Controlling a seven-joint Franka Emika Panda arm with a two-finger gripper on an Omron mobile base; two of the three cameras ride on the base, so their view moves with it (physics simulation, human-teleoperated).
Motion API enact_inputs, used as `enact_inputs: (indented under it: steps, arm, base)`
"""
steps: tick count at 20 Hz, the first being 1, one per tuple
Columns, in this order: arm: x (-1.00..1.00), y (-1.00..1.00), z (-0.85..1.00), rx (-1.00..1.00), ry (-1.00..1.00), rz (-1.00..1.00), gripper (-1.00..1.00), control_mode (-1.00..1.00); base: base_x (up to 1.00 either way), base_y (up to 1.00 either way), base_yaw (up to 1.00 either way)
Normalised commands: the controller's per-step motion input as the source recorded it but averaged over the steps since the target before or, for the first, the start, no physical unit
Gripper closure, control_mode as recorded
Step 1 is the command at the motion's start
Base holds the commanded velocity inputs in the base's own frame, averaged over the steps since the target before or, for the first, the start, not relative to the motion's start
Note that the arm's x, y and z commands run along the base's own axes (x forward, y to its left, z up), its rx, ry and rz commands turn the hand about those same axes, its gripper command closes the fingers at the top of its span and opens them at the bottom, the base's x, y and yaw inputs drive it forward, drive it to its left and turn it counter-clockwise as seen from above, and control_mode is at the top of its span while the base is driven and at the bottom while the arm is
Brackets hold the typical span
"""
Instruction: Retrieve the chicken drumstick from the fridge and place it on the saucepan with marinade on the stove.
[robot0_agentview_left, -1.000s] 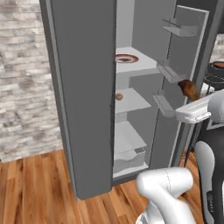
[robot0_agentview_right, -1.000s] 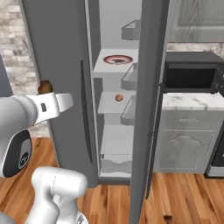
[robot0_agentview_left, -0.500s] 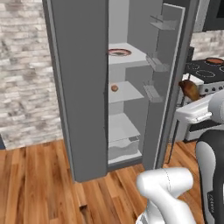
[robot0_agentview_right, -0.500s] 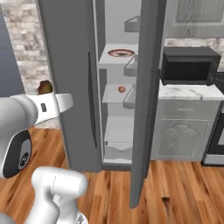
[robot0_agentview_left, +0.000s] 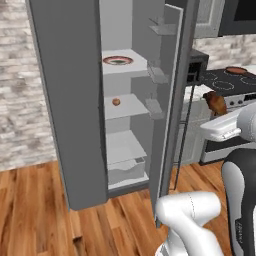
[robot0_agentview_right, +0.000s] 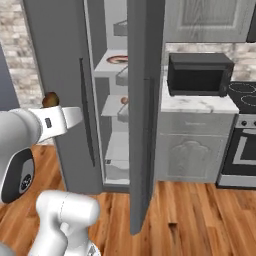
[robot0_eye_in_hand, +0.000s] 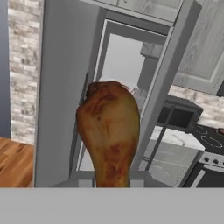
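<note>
Chicken drumstick: reddish-brown, lumpy, thick end uppermost. Riding clamped by its narrow end in the gripper, outside the fridge, whose right door is standing open. Stove lying at about two o'clock in the left base view. Likely handling light, firm yet slightly yielding, possibly slippery; the narrow shank is offering the surest hold.

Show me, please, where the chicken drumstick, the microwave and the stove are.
chicken drumstick (robot0_eye_in_hand: 109, 131): hand view, middle of the meat.
microwave (robot0_agentview_right: 200, 75): right base view, its dark door.
stove (robot0_agentview_left: 223, 80): left base view, black cooktop surface.
</note>
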Motion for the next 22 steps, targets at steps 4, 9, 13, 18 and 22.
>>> enact_inputs:
  steps: [4,9,13,18,22]
  arm:
    - [0.0,0.0,0.0,0.0,0.0,0.0,1.0,1.0]
    - [0.0,0.0,0.0,0.0,0.0,0.0,1.0,1.0]
    - [0.0,0.0,0.0,0.0,0.0,0.0,1.0,1.0]
    - [0.0,0.0,0.0,0.0,0.0,0.0,1.0,1.0]
    - [0.0,0.0,0.0,0.0,0.0,0.0,1.0,1.0]
  base:
    - [0.0,-0.79,0.04]
    - [0.0,-0.85,0.05]
    - [0.0,-0.87,0.04]
    - [-0.01,-0.91,0.02]
    - [-0.01,-0.93,0.01]
